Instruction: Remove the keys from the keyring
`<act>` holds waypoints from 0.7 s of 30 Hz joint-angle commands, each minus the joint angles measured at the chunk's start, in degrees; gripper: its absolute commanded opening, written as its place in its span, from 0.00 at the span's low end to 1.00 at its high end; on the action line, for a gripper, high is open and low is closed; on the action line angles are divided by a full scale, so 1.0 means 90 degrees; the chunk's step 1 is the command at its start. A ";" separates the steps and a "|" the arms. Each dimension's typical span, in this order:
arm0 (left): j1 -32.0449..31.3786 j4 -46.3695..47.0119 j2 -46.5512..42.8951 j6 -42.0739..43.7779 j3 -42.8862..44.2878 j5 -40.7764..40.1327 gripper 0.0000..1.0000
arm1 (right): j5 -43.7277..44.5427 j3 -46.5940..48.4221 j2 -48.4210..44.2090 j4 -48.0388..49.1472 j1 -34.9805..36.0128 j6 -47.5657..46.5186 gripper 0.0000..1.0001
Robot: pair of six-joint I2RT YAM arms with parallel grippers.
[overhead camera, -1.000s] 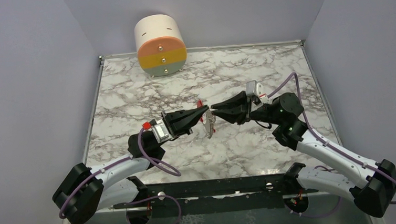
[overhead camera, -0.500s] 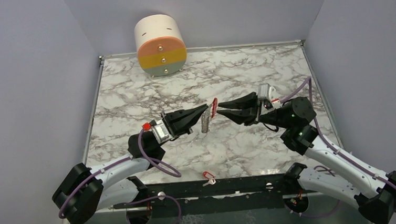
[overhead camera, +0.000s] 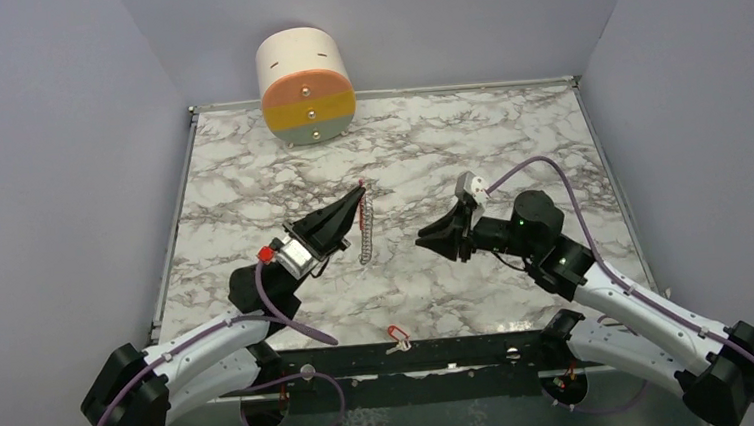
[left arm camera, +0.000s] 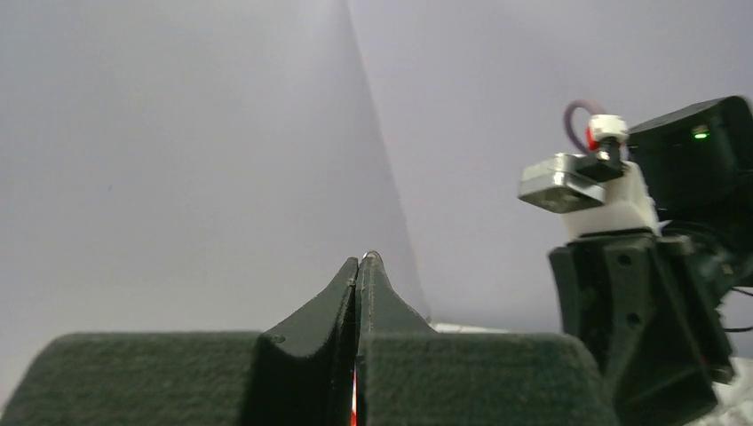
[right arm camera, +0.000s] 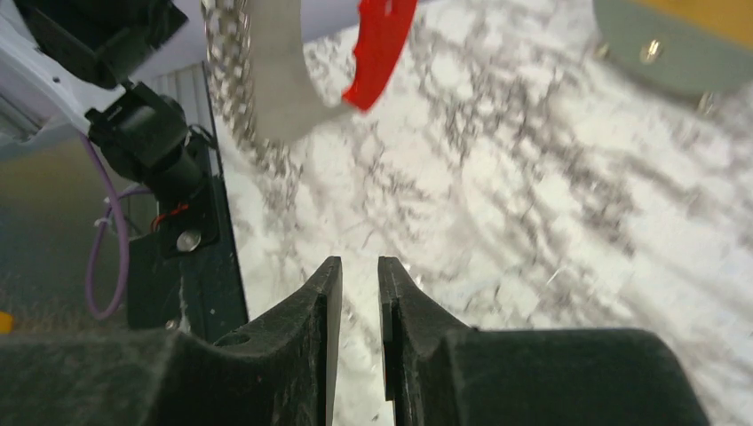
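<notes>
Dangling keyring (overhead camera: 363,229) pinched in left gripper (overhead camera: 357,193); right gripper (overhead camera: 422,238) narrowly parted, empty, apart.

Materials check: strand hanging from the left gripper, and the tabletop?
Strand: looks metal, a silvery coil or chain, going by its grey glint and ribbed texture; too blurred to say which. Tabletop: white with grey veining, smooth marble look; stone or printed laminate, cannot tell.

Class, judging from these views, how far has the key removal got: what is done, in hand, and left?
Done: one red-headed key lies loose at the table's near edge. In hand: the left gripper pinches the keyring bundle, chain dangling. Left: a silver key hangs on it; the right gripper, empty, jaws slightly apart, has yet to take it.
</notes>
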 commanded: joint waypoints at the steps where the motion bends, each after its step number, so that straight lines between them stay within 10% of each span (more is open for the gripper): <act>1: -0.0038 -0.1141 -0.0166 0.0719 -0.0048 -0.1306 0.00 | 0.0233 -0.0356 -0.0125 -0.0921 0.0019 0.0736 0.21; 21: -0.0027 -0.2515 0.0541 0.0575 -0.0100 -0.3202 0.00 | 0.1439 -0.1477 0.1196 -0.0638 0.2659 0.2438 0.21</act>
